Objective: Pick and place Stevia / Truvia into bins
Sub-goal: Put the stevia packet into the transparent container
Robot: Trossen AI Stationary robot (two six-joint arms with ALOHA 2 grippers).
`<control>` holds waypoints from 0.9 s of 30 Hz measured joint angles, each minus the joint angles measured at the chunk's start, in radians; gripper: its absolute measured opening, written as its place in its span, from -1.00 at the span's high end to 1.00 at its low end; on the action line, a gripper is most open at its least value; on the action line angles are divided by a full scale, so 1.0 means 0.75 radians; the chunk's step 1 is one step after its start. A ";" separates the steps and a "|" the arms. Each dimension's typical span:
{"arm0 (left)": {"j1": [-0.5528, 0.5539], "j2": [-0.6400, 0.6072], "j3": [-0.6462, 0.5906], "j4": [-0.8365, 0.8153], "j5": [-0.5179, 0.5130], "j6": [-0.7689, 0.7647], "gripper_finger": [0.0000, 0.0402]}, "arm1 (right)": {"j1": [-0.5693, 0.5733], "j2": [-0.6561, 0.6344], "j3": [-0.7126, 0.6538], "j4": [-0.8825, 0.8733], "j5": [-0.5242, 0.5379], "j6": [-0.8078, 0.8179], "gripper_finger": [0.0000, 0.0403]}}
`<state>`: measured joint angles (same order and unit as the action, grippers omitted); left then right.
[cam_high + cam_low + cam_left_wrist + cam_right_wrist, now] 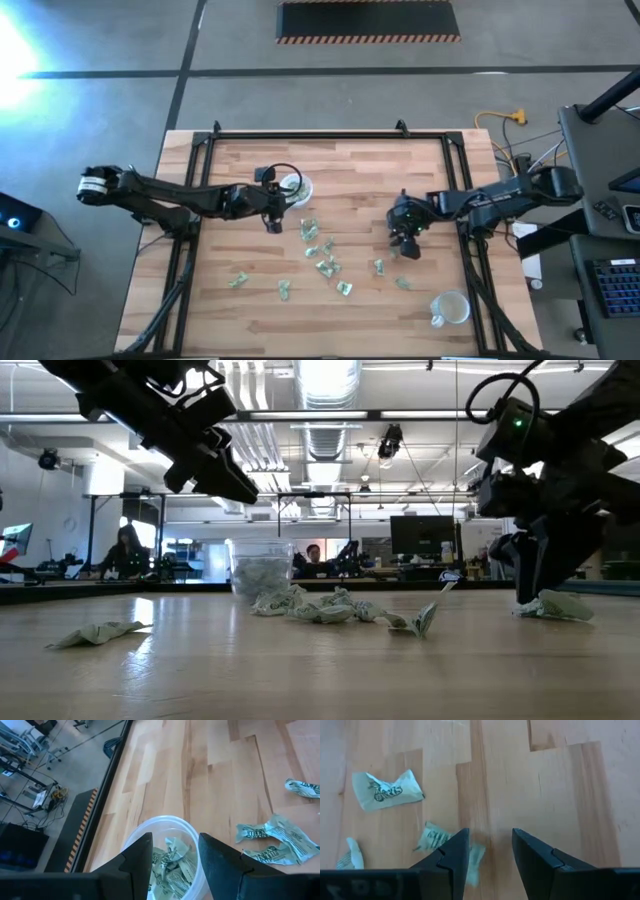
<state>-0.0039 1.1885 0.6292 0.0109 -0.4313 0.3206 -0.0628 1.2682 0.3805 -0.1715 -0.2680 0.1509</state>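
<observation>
Two grippers, left (174, 865) above a sachet-filled bin (131, 836) and right (489, 857) over a sachet (436, 838), fingers apart; sachet print partly legible.

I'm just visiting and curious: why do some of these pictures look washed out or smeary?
High view: strong white glare burns out the floor at the upper left corner. Low view: ceiling lights behind leave the arms as dark shapes, and the table mirrors the brightness. Right wrist view: the sachet beside the right gripper looks smeared. Left wrist view: sharp, evenly lit over the cup.
</observation>
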 joint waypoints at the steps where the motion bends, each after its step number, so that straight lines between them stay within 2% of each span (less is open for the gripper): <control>1: 0.000 0.000 0.000 -0.001 0.000 0.000 0.28 | 0.000 0.016 0.007 0.000 -0.003 0.000 0.30; 7: -0.002 0.000 0.000 -0.004 0.000 0.000 0.28 | -0.001 0.047 0.019 0.003 -0.024 -0.001 0.30; 18: -0.007 0.000 0.000 -0.007 0.000 -0.001 0.28 | 0.039 -0.116 0.014 -0.068 -0.172 -0.067 0.30; 27: -0.008 0.000 0.000 -0.027 0.000 -0.006 0.28 | 0.200 -0.079 0.009 -0.055 0.034 -0.035 0.30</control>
<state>-0.0099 1.1885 0.6292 -0.0091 -0.4314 0.3164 0.0875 1.2086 0.3870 -0.2126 -0.2422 0.1245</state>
